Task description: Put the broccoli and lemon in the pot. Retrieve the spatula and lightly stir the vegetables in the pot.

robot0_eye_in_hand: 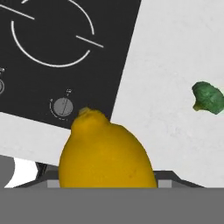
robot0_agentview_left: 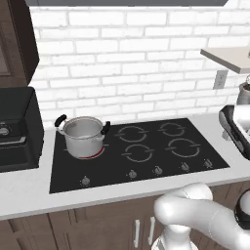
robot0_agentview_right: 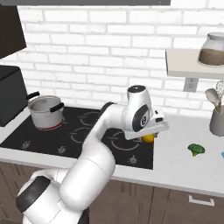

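One lemon (robot0_eye_in_hand: pixel 107 155) apparently clamped between the fingers (robot0_agentview_right: pixel 149 138), nippled end and long axis pointing away from them.

No readable text, label, brand or number is showing anywhere. The small marks beside the stove knobs (robot0_eye_in_hand: pixel 62 106) are appearing too blurred to read.

The pot (robot0_agentview_left: pixel 83 136) stands on the single left burner of the black cooktop (robot0_agentview_left: pixel 146 151), its two black handles out to the sides. A black toaster oven (robot0_agentview_left: pixel 18 129) sits just left on the grey worktop (robot0_agentview_left: pixel 29 193), against white brick.
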You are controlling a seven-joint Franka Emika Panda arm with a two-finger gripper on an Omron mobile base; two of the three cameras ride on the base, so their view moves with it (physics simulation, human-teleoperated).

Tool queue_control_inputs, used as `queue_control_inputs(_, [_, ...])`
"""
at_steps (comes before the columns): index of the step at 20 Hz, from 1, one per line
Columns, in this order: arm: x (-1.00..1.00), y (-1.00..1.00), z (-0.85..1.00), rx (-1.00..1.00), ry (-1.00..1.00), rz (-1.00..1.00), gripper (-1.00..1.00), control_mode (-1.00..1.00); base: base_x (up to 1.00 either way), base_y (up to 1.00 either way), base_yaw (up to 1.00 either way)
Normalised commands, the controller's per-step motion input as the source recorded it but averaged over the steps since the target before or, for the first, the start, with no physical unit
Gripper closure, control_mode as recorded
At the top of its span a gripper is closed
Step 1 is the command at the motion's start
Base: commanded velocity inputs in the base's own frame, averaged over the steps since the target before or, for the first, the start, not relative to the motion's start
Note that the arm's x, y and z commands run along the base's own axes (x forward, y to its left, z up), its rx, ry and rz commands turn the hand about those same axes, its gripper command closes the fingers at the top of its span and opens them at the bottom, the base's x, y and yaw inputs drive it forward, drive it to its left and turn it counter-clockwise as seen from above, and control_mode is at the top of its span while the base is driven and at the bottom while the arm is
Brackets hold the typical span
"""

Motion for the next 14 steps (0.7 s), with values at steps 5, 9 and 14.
queue_control_inputs(5, [0.00,1.00,0.68,-0.01,0.05,0.00,1.00,-1.00,0.00,0.00,0.00])
queue_control_inputs(9, [0.00,1.00,0.61,0.00,0.07,0.00,1.00,-1.00,0.00,0.00,0.00])
queue_control_inputs(14, [0.00,1.00,0.32,0.01,0.11,0.03,1.00,-1.00,0.00,0.00,0.00])
